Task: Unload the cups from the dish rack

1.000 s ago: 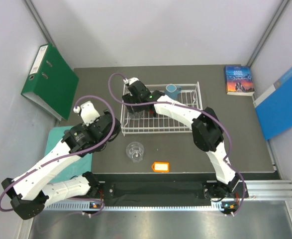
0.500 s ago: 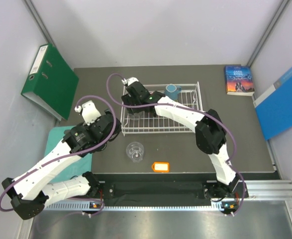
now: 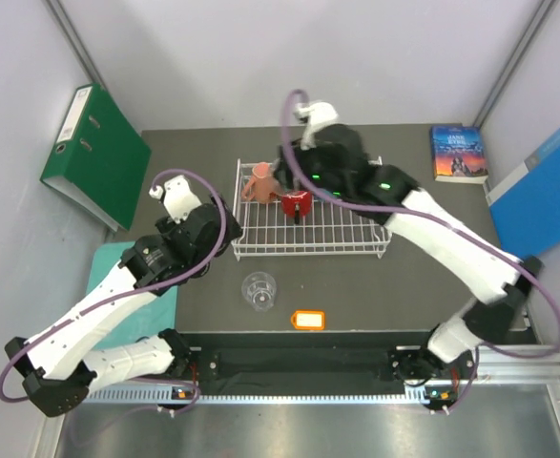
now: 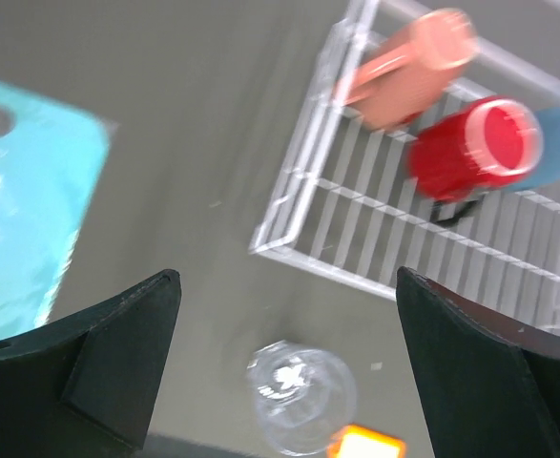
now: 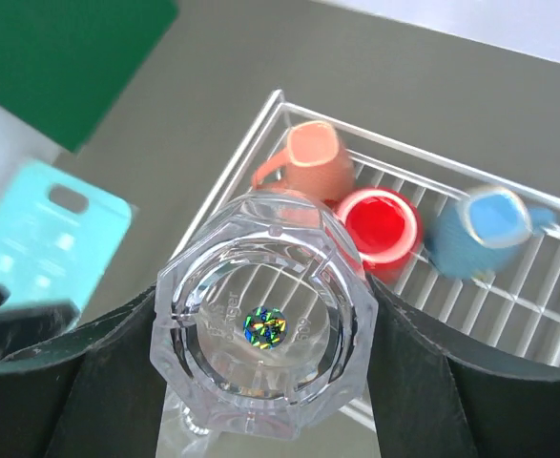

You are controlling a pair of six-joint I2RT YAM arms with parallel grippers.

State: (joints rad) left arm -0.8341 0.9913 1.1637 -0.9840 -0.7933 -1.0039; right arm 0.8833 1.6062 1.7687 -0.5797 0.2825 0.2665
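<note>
My right gripper (image 5: pixel 260 329) is shut on a clear glass tumbler (image 5: pixel 260 286) and holds it high above the white dish rack (image 5: pixel 547 296), base towards the camera. Below it in the rack's left end are a salmon-pink mug (image 5: pixel 316 162), a red mug (image 5: pixel 380 229) and a light blue mug (image 5: pixel 485 224). From above I see the rack (image 3: pixel 308 250), the salmon mug (image 3: pixel 258 183) and the red mug (image 3: pixel 296 203); my right arm hides the blue one. A second clear tumbler (image 3: pixel 259 289) stands on the table in front of the rack. My left gripper (image 4: pixel 287 291) is open above the rack's left edge.
An orange tag (image 3: pixel 308 320) lies near the front edge beside the tumbler. A teal pad (image 3: pixel 117 277) sits at the table's left under my left arm. A green binder (image 3: pixel 93 153) leans at the far left; a book (image 3: pixel 459 153) and a blue folder (image 3: pixel 542 196) are at the far right.
My right gripper has risen from the rack's left end and swung back, carrying a glass tumbler; the salmon and red mugs are now uncovered. My left gripper has edged towards the rack.
</note>
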